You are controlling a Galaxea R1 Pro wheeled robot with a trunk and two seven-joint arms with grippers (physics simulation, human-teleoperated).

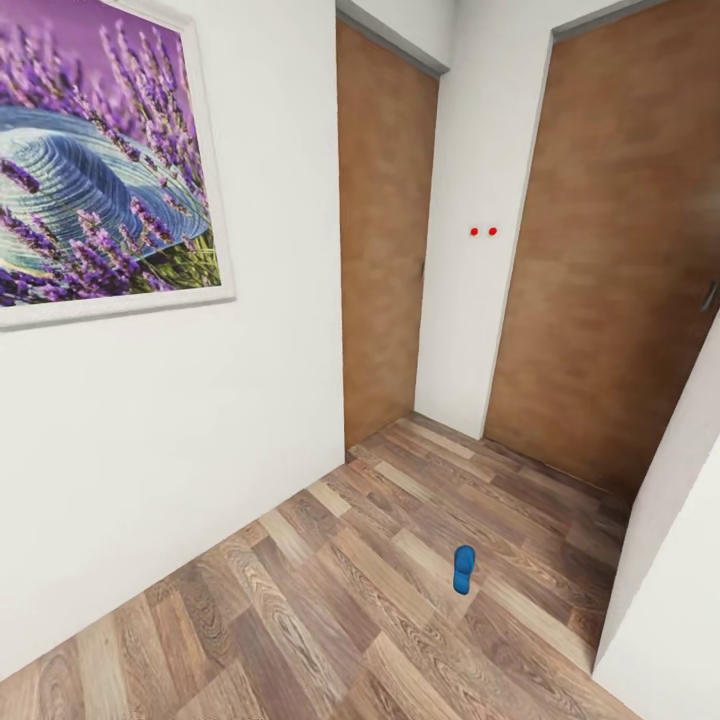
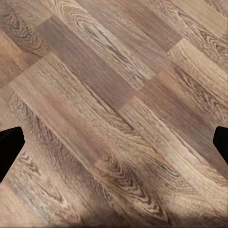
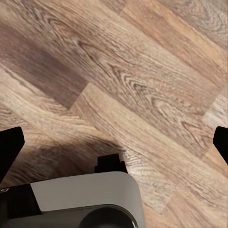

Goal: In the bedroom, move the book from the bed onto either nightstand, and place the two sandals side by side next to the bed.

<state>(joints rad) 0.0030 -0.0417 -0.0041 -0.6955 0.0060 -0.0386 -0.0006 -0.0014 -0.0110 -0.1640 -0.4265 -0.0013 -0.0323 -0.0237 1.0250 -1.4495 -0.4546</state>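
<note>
One bright blue sandal lies flat on the wood-plank floor in the head view, a little right of the middle and near the corner of a white wall. The bed, the book and the nightstand are out of view. In the left wrist view my left gripper is open over bare floor planks, with its dark fingertips at the picture's two sides. My right gripper is open too, above bare floor, with nothing between its fingers.
A white wall with a framed lavender picture runs along the left. Two brown wooden doors close the far end of the passage. Another white wall corner juts in at the right. A grey part of the robot shows under the right gripper.
</note>
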